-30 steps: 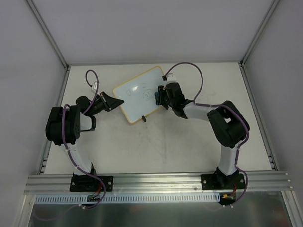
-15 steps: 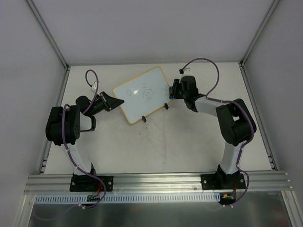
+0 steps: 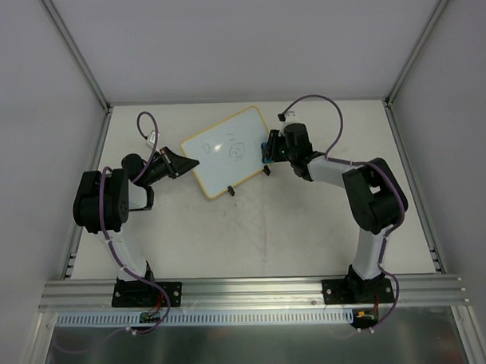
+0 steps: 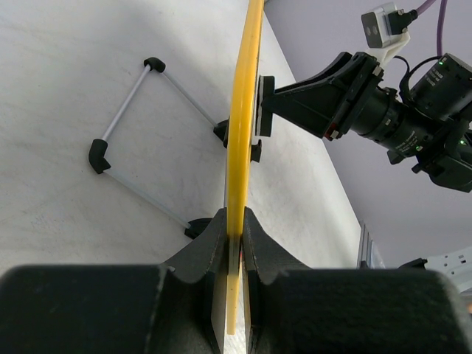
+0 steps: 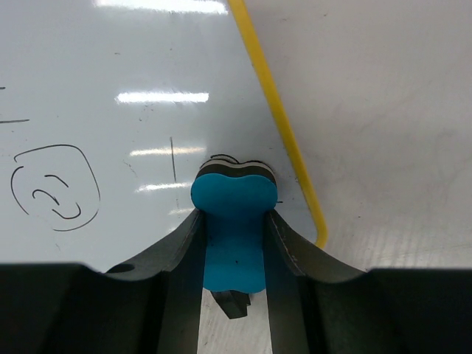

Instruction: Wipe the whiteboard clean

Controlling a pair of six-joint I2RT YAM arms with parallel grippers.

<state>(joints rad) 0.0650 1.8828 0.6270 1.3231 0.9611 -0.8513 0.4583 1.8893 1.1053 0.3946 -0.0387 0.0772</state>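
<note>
The whiteboard (image 3: pixel 227 149) lies tilted near the table's far middle, white with a yellow frame and pen marks (image 3: pixel 237 150). My left gripper (image 3: pixel 186 163) is shut on its left edge; the left wrist view shows the yellow frame (image 4: pixel 243 118) edge-on between the jaws. My right gripper (image 3: pixel 268 147) is shut on a blue eraser (image 5: pixel 233 221), whose tip rests on the board's right edge. In the right wrist view the whiteboard (image 5: pixel 110 66) shows a drawn loop (image 5: pixel 55 186) left of the eraser and a short line (image 5: pixel 172 158).
The board's black clip feet (image 3: pixel 232 190) stick out at its near edge. In the left wrist view a wire stand with black corners (image 4: pixel 140 140) shows beneath the board. Metal frame posts (image 3: pixel 75 52) rise at the table's back corners.
My right gripper swept off the board to the right, then came back left to the board's right edge. The left gripper and board have stayed put.
</note>
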